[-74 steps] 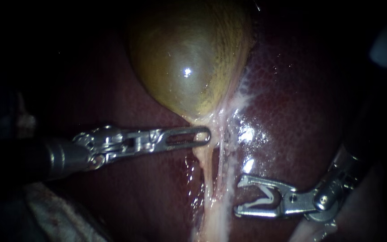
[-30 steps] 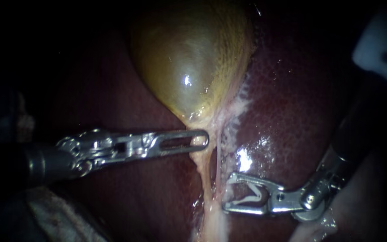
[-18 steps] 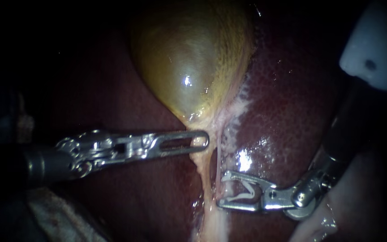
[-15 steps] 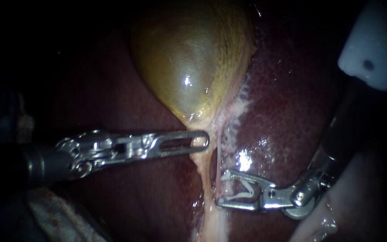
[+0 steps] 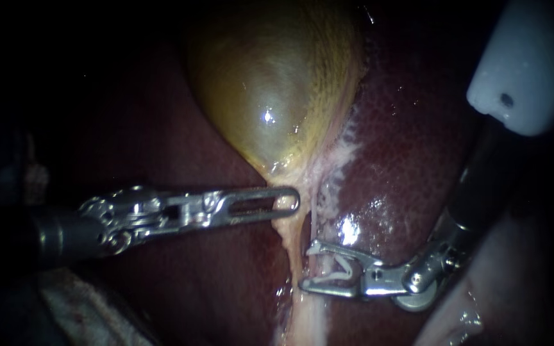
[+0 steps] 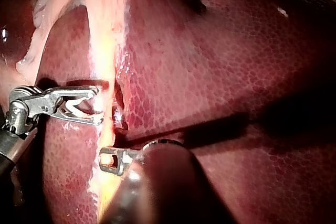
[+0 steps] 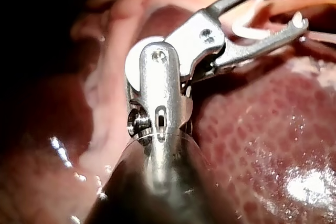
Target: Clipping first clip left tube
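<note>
The yellow-green gallbladder (image 5: 270, 96) lies on the dark red liver (image 5: 405, 160). From its neck a pale left tube (image 5: 292, 250) and a thinner right tube (image 5: 314, 221) run down. My left instrument (image 5: 286, 202) is shut on the gallbladder's neck, seen too in the left wrist view (image 6: 107, 160). My right instrument (image 5: 307, 268) holds a white clip (image 5: 338, 272) in wide-standing jaws. Their tips reach the tubes (image 6: 102, 51). In the right wrist view a pinkish tube (image 7: 302, 3) lies between the jaw tips (image 7: 283, 1), with the clip (image 7: 247, 30) behind it.
A pale rounded part (image 5: 520, 64) stands above the right instrument's dark shaft (image 5: 476, 186). Whitish fatty strands (image 5: 344, 147) edge the gallbladder on its right. Wet liver surface (image 6: 226, 77) spreads all around both instruments.
My right instrument has slid left along the liver until its clip-bearing jaws reach the tubes. The left instrument drew slightly left early on, then held still.
</note>
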Controlling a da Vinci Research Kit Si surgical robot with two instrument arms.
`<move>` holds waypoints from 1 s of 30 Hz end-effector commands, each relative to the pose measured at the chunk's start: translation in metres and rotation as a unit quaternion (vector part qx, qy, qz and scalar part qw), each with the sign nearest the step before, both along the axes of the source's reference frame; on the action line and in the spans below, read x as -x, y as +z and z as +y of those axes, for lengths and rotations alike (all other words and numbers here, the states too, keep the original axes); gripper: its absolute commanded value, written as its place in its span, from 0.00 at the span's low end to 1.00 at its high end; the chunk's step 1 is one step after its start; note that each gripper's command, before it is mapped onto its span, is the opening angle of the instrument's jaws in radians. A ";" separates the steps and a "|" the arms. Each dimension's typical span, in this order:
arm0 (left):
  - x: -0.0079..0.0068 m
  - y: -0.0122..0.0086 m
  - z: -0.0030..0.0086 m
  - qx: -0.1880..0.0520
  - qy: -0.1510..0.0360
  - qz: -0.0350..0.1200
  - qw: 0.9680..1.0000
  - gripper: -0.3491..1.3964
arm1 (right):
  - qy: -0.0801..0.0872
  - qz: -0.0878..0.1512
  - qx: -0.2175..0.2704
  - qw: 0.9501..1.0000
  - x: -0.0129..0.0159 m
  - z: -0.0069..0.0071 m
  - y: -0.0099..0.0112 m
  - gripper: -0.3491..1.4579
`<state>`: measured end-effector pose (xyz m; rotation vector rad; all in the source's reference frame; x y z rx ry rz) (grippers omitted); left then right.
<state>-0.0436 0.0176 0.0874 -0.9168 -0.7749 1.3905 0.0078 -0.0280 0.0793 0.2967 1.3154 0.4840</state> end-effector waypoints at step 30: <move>0.0001 0.0000 0.0000 0.000 0.000 0.000 1.000 0.00 | 0.011 -0.001 -0.012 1.000 -0.0034 -0.0015 0.0019 0.45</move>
